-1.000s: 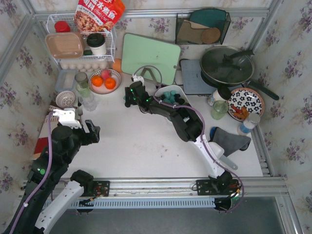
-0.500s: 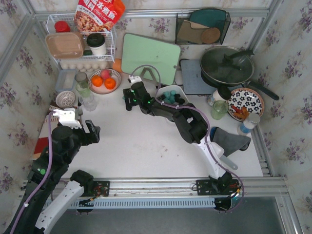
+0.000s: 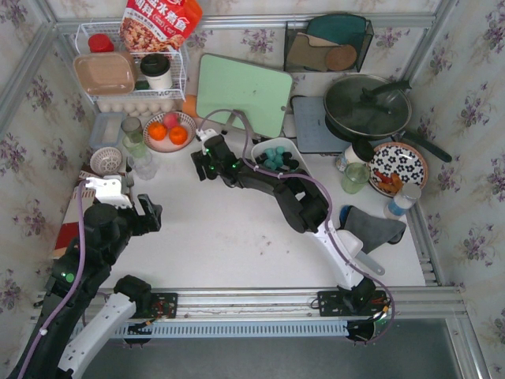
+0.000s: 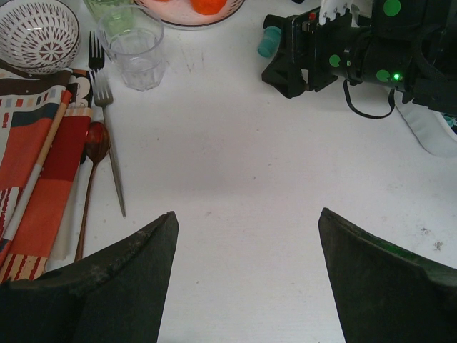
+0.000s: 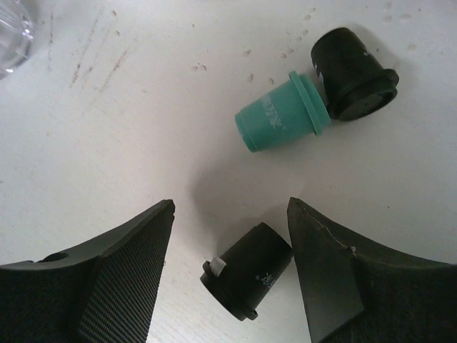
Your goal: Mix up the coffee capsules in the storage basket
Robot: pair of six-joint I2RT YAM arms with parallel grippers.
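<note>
The white storage basket [image 3: 256,148] stands at the table's middle back and holds teal and black coffee capsules [image 3: 275,154]. My right gripper [image 3: 199,162] reaches left of the basket, low over the table. In the right wrist view it [image 5: 230,207] is open, with a black capsule [image 5: 246,280] lying on its side between the jaws, close to the right finger. A teal capsule [image 5: 280,116] and another black capsule [image 5: 351,64] lie just beyond on the table. My left gripper [image 3: 150,213] is open and empty [image 4: 246,214] above bare table at the near left.
A clear glass [image 4: 136,46], a patterned bowl [image 4: 39,32], a fork [image 4: 107,121], a spoon and a striped cloth [image 4: 36,179] lie at the left. A fruit bowl [image 3: 169,130], green cutting board [image 3: 243,91], lidded pan [image 3: 367,106] and grey cloth [image 3: 371,227] ring the table.
My right gripper has moved a little left, away from the basket. The left arm has not moved.
</note>
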